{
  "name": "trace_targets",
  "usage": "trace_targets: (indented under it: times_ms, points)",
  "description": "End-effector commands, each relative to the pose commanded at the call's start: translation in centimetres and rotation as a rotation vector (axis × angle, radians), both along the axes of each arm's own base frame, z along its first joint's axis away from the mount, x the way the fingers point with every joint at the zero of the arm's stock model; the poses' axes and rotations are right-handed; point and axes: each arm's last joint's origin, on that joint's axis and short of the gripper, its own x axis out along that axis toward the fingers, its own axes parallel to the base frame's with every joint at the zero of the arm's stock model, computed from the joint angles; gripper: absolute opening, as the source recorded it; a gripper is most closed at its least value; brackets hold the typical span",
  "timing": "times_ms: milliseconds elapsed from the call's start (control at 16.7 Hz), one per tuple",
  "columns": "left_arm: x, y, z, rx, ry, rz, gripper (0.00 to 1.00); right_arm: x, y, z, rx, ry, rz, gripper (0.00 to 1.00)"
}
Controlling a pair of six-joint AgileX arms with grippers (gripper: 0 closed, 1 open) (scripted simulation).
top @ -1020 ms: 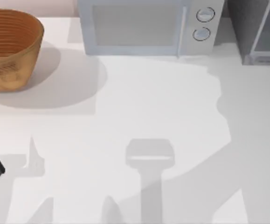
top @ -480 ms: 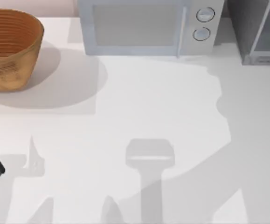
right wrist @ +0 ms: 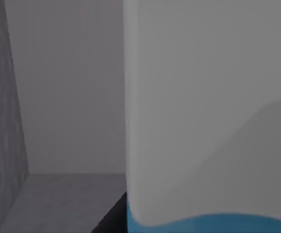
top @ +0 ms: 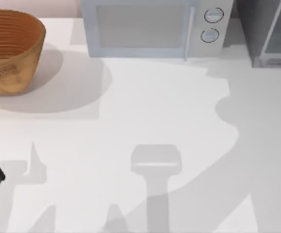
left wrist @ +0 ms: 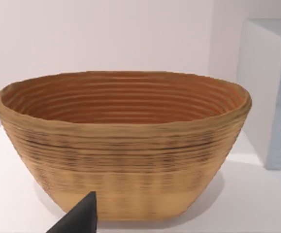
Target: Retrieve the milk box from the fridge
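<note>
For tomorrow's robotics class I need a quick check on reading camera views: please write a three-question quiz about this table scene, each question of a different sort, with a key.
1. True or false: the basket has something lying in it.
2. Multiple choice: What stands between the basket and the fridge along the back of the table? A) a kettle B) a microwave C) a toaster
3. Fill the gap: in the right wrist view the milk box looms close, pale grey-white with a ____ band at its lower edge.

Key: 1 false, the left wrist view shows its inside bare; 2 B; 3 blue.
</note>
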Motion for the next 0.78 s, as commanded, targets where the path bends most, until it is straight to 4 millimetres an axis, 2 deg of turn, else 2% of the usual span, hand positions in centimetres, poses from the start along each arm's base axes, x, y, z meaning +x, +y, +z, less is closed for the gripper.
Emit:
trace_targets:
  times_ms: [240,540,780]
  points:
    - [0.0,0.0,0.0,0.000,0.000,0.000,1.00,-0.1,0.0,2.6,0.004,0.008,0.000,0.00]
    - [0.0,0.0,0.0,0.000,0.000,0.000,1.00,-0.1,0.0,2.5,0.005,0.011,0.000,0.00]
    - [0.0,0.0,0.0,0.000,0.000,0.000,1.00,-2.5,-0.2,3.0,0.007,0.001,-0.005,0.00]
